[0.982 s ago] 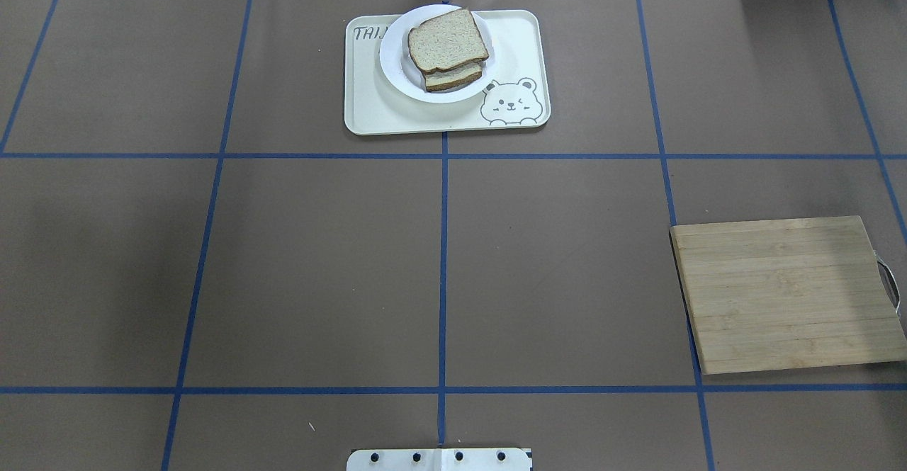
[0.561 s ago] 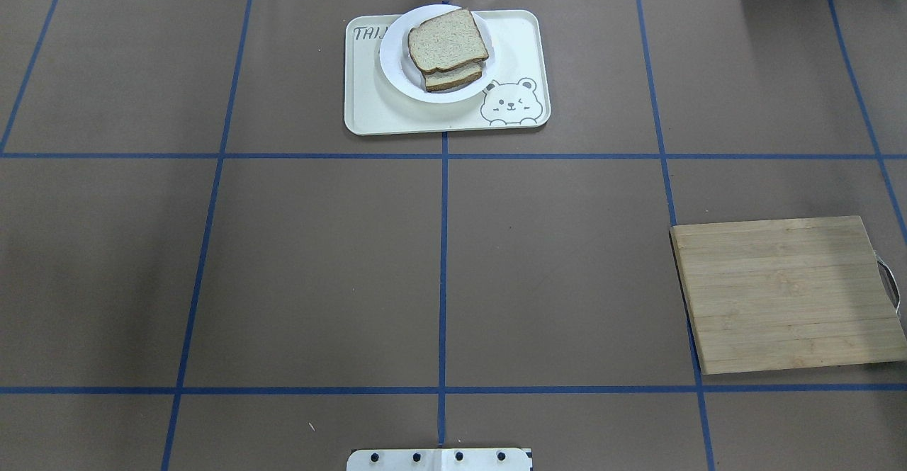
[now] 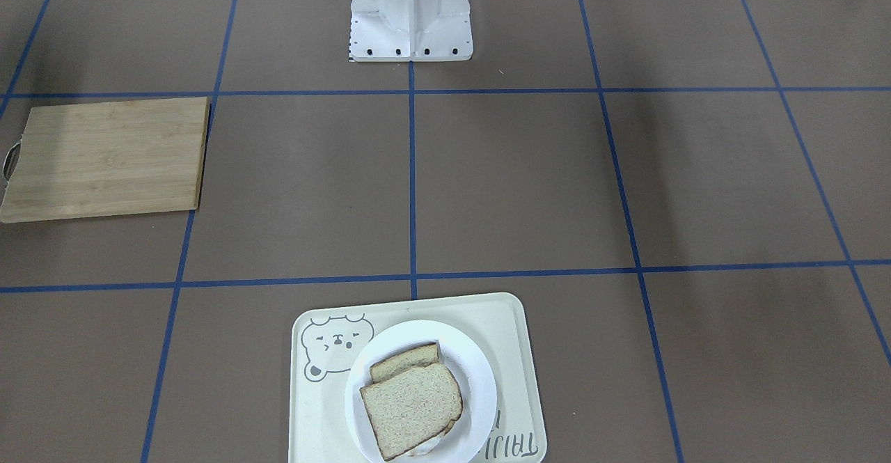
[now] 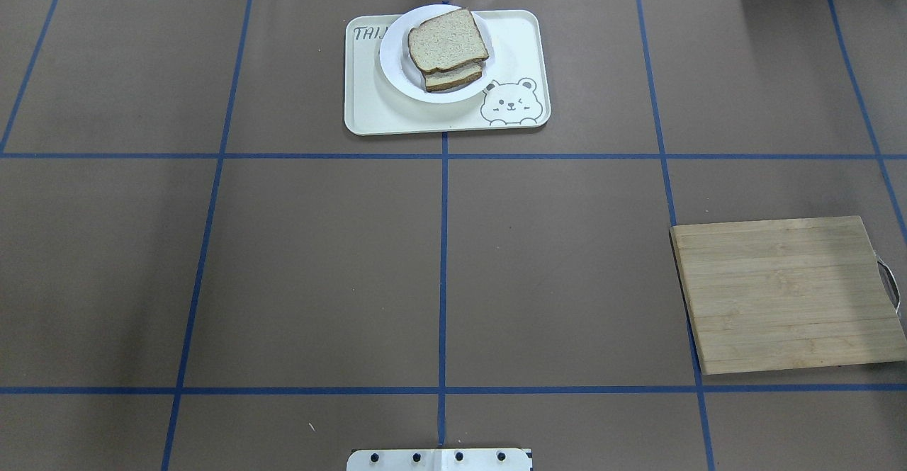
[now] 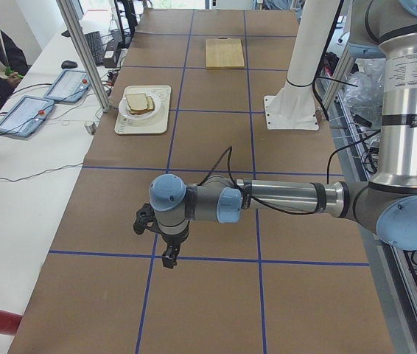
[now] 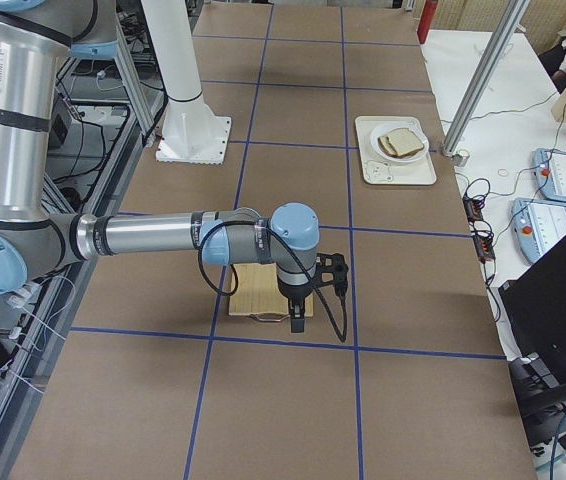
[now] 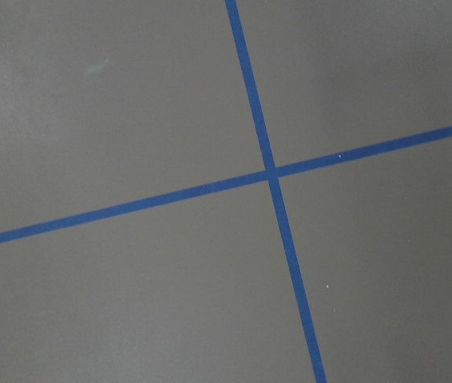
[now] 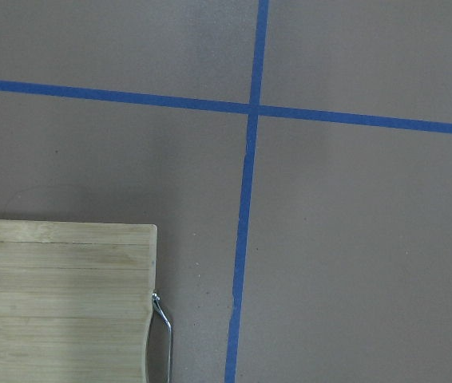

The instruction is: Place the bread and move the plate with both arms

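Note:
The bread (image 4: pixel 448 40), a pale slice with a thin brown crust, lies on top of a tanner slice (image 4: pixel 455 78) on the white plate (image 4: pixel 394 67). The plate sits on the cream bear tray (image 4: pixel 514 46) at the table's far middle. It also shows in the front-facing view, with the bread (image 3: pixel 412 402) on the plate (image 3: pixel 476 374). Neither arm shows in the overhead view. My left gripper (image 5: pixel 169 258) hangs over bare table far to the left. My right gripper (image 6: pixel 296 322) hangs by the cutting board's outer edge. I cannot tell whether either is open or shut.
A wooden cutting board (image 4: pixel 786 294) with a metal handle lies at the right; it also shows in the right wrist view (image 8: pixel 58 303). The robot's white base (image 3: pixel 411 10) stands at the near middle. Blue tape lines grid the brown table cover.

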You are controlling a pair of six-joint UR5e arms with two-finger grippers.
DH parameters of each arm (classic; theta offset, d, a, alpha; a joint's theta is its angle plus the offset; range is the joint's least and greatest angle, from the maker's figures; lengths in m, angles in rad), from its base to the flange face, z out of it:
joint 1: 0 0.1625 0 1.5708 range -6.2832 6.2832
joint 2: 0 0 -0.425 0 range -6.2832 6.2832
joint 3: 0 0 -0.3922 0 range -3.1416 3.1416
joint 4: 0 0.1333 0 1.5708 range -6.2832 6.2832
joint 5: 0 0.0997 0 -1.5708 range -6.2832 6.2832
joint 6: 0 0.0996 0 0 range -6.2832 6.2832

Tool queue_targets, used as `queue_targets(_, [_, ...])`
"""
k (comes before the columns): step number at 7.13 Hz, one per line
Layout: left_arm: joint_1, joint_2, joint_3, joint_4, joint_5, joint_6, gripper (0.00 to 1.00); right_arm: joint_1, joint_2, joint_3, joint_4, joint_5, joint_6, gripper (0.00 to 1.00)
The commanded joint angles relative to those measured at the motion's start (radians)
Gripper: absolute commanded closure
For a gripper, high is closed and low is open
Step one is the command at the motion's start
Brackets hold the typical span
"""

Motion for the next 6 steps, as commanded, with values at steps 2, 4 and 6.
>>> queue_targets(2, [0.000,0.005,-0.005,0.000,-0.001,0.000,0.02,0.000,0.000,-0.004,-0.001,0.001,0.008,0.00])
queue_targets(4, [0.000,0.005,-0.010,0.000,-0.001,0.000,0.02,0.000,-0.003,-0.004,-0.001,0.000,0.011,0.00])
queue_targets(6, [0.000,0.012,-0.011,0.000,0.001,0.000,0.02,0.000,-0.008,-0.004,-0.001,0.001,0.012,0.00])
